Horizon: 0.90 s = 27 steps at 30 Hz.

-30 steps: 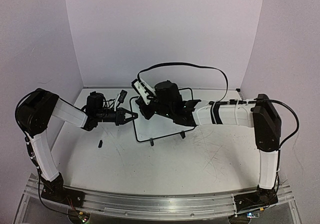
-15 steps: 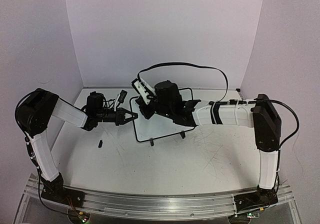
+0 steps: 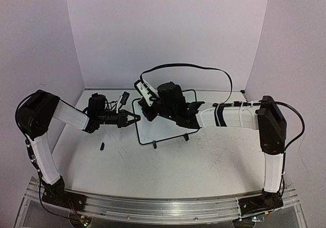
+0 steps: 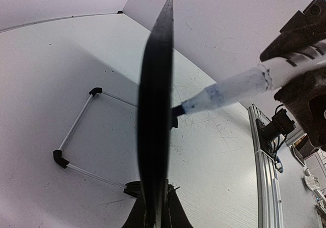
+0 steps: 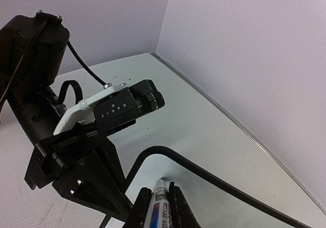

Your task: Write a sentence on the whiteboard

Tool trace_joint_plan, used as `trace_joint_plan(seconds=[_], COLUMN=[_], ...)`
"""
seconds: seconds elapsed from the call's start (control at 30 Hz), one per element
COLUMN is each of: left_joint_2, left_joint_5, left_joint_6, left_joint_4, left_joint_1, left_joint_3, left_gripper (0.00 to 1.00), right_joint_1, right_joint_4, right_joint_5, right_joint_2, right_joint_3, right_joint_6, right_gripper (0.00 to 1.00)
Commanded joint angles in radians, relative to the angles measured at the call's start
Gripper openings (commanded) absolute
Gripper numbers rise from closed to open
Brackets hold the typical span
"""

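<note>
Whiteboard [image 3: 165,129], propped on table [image 3: 204,162]: we clamp its left edge in the left claw [image 3: 134,118]. Marker [image 4: 229,88]: gripped by right claw [image 5: 159,210], tip at the board's face. Step, we judge: writing; no letters discernible. Next: even strokes, board braced.

a small black object [image 3: 102,146] lies on the scuffed white table [image 3: 204,162].
</note>
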Motion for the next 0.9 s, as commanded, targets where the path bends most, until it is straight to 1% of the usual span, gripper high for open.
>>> trace_joint_plan(seconds=[0.0, 0.87], left_joint_2=[-0.027, -0.036], left_joint_5=[-0.091, -0.091], left_joint_6=[0.047, 0.051], left_joint_4=[-0.044, -0.055], left_joint_1=[0.006, 0.006], left_joint_3=[0.020, 0.018], left_gripper=[0.00, 0.00], right_joint_1=[0.004, 0.024], right_joint_4=[0.038, 0.036], right_joint_5=[0.017, 0.005], right_joint_2=[-0.001, -0.011], right_joint_3=[0.003, -0.097], right_joint_6=[0.015, 0.097], right_gripper=[0.00, 0.00])
